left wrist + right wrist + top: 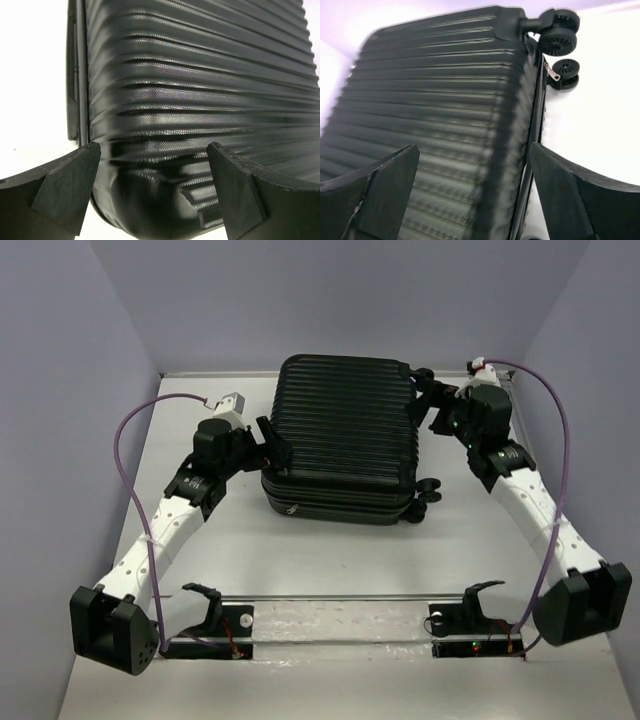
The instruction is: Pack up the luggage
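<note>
The luggage (pixel 345 435), a black ribbed hard-shell suitcase, lies closed and flat at the table's centre back, its small wheels (pixel 428 490) on the right side. My left gripper (pixel 272 445) is open at the suitcase's left edge; in the left wrist view (pixel 152 192) its fingers straddle a rounded corner of the shell (pixel 200 100). My right gripper (pixel 425 395) is open at the suitcase's far right corner; in the right wrist view (pixel 475 195) its fingers span the shell's edge (pixel 445 100) and the zipper seam (pixel 536 110), with wheels (pixel 559 37) beyond. Contact cannot be told.
White table (pixel 330 560) enclosed by grey walls on the left, back and right. A metal rail (pixel 340 615) with two black mounts crosses the near edge. Purple cables (pixel 125 440) loop from both arms.
</note>
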Controlling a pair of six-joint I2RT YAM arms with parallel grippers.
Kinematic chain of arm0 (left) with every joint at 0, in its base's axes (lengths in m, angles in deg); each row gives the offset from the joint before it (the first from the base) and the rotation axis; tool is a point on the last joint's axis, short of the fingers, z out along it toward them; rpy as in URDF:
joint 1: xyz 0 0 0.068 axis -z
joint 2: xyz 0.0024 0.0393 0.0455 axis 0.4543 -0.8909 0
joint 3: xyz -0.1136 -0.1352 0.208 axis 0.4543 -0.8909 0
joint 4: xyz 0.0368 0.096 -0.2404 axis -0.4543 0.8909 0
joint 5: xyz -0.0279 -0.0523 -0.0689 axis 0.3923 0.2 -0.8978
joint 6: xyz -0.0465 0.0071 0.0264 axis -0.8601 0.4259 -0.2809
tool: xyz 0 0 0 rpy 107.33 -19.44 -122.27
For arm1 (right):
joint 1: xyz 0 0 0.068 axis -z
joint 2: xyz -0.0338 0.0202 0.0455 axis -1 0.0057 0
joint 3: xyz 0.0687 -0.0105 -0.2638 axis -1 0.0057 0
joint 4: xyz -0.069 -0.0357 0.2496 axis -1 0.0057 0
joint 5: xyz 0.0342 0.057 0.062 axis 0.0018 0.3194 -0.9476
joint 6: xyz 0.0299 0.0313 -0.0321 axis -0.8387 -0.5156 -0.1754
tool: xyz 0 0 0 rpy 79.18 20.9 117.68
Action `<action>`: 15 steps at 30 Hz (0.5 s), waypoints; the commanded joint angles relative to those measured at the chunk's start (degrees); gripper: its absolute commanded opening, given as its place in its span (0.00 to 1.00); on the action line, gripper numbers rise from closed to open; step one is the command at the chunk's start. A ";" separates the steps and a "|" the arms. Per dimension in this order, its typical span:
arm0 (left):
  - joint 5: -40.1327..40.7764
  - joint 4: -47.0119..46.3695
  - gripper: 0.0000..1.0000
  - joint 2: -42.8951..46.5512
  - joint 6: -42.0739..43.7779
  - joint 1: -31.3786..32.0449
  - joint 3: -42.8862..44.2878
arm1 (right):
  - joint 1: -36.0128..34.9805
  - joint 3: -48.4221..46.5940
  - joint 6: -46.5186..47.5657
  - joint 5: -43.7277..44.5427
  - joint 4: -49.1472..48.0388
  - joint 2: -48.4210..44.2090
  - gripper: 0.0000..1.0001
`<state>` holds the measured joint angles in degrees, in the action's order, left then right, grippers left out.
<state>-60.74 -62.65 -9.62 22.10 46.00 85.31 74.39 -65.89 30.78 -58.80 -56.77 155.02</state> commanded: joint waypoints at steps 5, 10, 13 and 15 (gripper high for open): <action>-8.08 -7.53 0.99 -1.94 -1.47 -0.35 -3.16 | 4.48 -10.72 1.06 -18.97 4.19 18.45 1.00; -8.70 -11.67 0.99 -0.54 -3.67 3.60 -8.08 | 4.48 -17.05 -0.26 -30.13 2.78 27.95 1.00; -3.87 -12.81 0.99 0.87 -4.98 14.81 -10.28 | 3.43 -22.23 -0.52 -37.69 1.38 34.01 0.95; -3.08 -14.39 0.99 1.31 -6.56 18.62 -11.07 | 1.76 -29.52 0.26 -42.08 2.69 39.72 0.94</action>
<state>-55.77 -73.30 -8.39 19.50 53.41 77.07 81.42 -86.17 31.51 -80.96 -53.75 186.23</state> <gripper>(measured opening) 0.996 0.948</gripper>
